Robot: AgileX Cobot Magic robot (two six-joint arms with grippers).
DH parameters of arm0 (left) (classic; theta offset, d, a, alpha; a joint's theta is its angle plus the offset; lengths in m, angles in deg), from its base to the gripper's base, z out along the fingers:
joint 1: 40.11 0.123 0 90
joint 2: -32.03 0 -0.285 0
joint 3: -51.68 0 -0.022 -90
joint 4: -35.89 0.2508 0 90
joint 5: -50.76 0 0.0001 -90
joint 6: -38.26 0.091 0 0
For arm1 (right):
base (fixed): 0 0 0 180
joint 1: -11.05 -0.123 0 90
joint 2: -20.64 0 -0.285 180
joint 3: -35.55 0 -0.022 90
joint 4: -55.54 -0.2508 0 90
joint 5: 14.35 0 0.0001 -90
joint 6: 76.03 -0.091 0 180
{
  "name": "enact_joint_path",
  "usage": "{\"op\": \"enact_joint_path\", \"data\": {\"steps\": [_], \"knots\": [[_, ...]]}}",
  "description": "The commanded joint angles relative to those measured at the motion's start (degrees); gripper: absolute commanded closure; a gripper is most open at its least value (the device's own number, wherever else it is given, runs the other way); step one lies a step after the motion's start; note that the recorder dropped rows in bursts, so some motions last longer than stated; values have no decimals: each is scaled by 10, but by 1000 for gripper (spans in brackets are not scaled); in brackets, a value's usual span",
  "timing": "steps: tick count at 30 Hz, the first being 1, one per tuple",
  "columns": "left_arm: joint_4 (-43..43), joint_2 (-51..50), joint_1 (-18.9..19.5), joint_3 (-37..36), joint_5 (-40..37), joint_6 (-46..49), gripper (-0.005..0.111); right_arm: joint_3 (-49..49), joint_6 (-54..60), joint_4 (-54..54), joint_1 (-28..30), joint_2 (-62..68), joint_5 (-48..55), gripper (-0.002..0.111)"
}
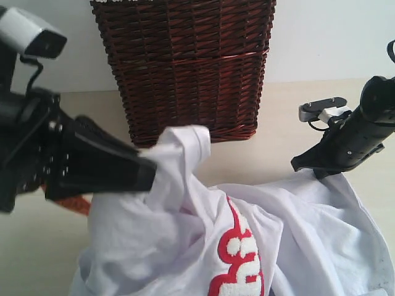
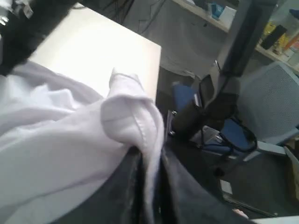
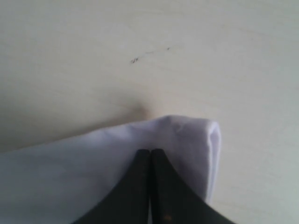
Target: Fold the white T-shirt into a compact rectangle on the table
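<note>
Exterior view. Item 1: white T-shirt (image 1: 185, 234), crumpled in a loose heap on the pale desk (image 1: 37, 246), spread over the lower middle and right of the frame. Fuzzy white letters (image 1: 237, 259) edged in red showing on a fold near the centre, partly cut off at the bottom. One bunch of cloth held up above the heap, in front of the basket's lower part.

Item 2: dark brown wicker basket (image 1: 185, 68), upright at the back of the desk, behind the shirt. Contact with the cloth: cannot tell.

Item 3: left arm (image 1: 92, 163), black, entering from the left. Left jaws clamped on the lifted bunch, cloth draping down from the grip.

Item 4: right arm (image 1: 345, 145), black, angled down from the right. Right jaws at the shirt's far right edge, low over the desk.

Left wrist view: hemmed fold of the shirt (image 2: 135, 112) pinched between the two dark jaws, cloth standing out past the tips. Desk corner (image 2: 117, 51) beyond. Blurred blue chair (image 2: 233, 126) on the floor past the desk.

Right wrist view: right jaws pressed together on a doubled-over corner of the shirt (image 3: 187, 135), lying flat on the desk (image 3: 140, 28). Few dark specks (image 3: 135, 59) on the bare surface just beyond the corner.
</note>
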Motion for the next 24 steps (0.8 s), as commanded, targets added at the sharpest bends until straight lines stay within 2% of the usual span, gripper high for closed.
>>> {"op": "enact_joint_path", "data": {"steps": [1,5,8,11,12,14,15,16,18,19,20,21,22,23,24], "knots": [[-5,5,-49,-83,7,-26,88,-11,2,-8,-1,24,32,108],[-5,-12,-64,-154,-80,-110,70,-11,2,-9,-1,24,32,108],[-5,-20,-64,-170,-121,-130,52,-11,2,-9,-1,24,37,108],[-5,-21,-57,-168,-164,-130,45,-11,2,-9,-1,24,43,108],[-5,-21,-51,-165,-179,-130,46,-11,3,-15,-1,24,45,108],[-5,-21,-14,-155,-225,-159,46,-11,8,-21,-1,24,45,108],[-5,-21,17,-154,-237,-184,46,-11,8,-22,-1,24,45,108],[-5,-24,26,-156,-243,-184,46,-11,8,-22,-1,24,45,108],[-5,-42,39,-172,-306,-184,48,-11,8,-22,-1,24,45,108],[-5,-68,39,-190,-376,-179,56,-11,8,-22,-1,24,45,108],[-5,-80,39,-196,-403,-176,60,-11,8,-23,-1,24,45,108],[-5,-107,39,-199,-416,-167,73,-11,8,-23,-1,24,45,108],[-5,-125,39,-199,-378,-166,82,-11,8,-32,-1,24,45,108],[-5,-138,39,-199,-330,-162,84,-11,8,-32,-1,24,45,108],[-5,-153,39,-199,-314,-129,80,-11,9,-32,-1,24,43,108]]}}
